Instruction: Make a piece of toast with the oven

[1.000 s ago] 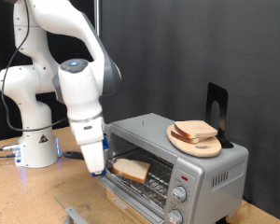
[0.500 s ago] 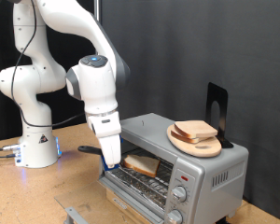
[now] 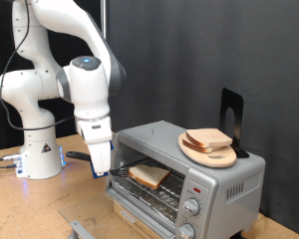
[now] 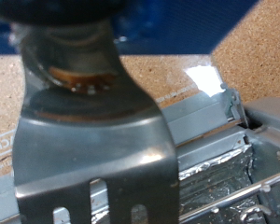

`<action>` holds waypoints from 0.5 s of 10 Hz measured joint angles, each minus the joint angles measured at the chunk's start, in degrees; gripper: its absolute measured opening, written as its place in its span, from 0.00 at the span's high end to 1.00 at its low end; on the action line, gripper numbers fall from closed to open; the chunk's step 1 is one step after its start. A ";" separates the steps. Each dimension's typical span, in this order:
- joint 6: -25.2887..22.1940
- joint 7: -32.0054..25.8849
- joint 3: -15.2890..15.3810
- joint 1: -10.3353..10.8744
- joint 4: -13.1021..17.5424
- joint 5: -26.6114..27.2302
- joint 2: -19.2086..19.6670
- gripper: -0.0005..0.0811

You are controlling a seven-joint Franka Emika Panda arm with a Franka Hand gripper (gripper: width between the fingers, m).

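The silver oven (image 3: 227,181) stands at the exterior view's lower right with its door open. The piece of toast (image 3: 149,176) lies flat on the wire rack inside the opening. My gripper (image 3: 102,166) hangs just to the exterior view's left of the opening, shut on a dark slotted spatula (image 4: 93,149). The spatula's blade (image 3: 119,171) points toward the oven and reaches under the toast's left edge. In the wrist view the spatula fills most of the picture, with the oven's foil-lined inside (image 4: 224,168) behind it. A blue finger pad shows at the top there.
A round wooden plate with a stack of bread slices (image 3: 209,142) sits on the oven's top, next to a black stand (image 3: 230,110). Two knobs (image 3: 192,208) are on the oven's front panel. The robot base (image 3: 35,154) stands at the left on the wooden table (image 3: 30,209).
My gripper pushed the toast on the spatula rightward into the oven, then drew back to the left. The toast stays on the rack, its left edge still over the spatula's tip.
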 joint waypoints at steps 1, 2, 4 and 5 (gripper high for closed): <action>-0.04 0.18 -0.09 -0.10 -0.43 0.15 -0.79 0.52; -0.05 0.91 -0.12 -0.12 -0.48 0.35 -1.16 0.52; 0.04 3.30 -0.05 -0.12 -0.08 0.51 -1.26 0.52; 0.05 4.50 0.12 -0.11 0.32 0.54 -1.20 0.52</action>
